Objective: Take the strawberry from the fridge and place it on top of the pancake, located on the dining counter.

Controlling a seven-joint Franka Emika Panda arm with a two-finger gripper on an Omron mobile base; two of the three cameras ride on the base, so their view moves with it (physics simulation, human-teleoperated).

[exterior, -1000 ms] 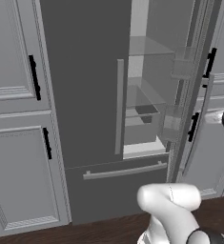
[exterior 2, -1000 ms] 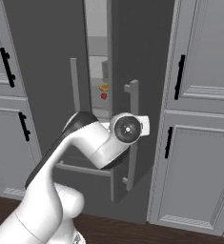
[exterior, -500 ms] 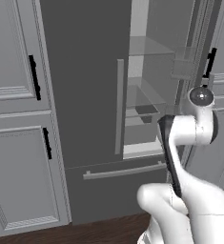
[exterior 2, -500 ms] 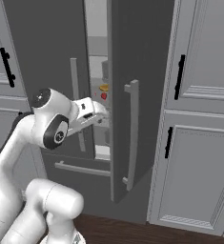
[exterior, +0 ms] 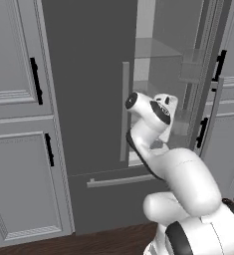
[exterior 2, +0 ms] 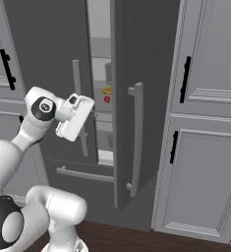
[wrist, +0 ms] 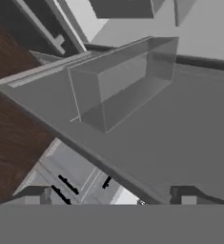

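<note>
The fridge stands with its right door ajar, giving access to the shelves. The gripper is spread wide and empty, its tips apart at the hand view's lower edge. The right base view shows the strawberry on a shelf inside; the left base view shows the arm at the gap.

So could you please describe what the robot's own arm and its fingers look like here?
The arm is glossy white, built of rounded, bulbous segments with dark grey to black joint rings and round end caps. The hand is a flat white block. The fingers are small, dark grey and squared. No cables show.
</note>
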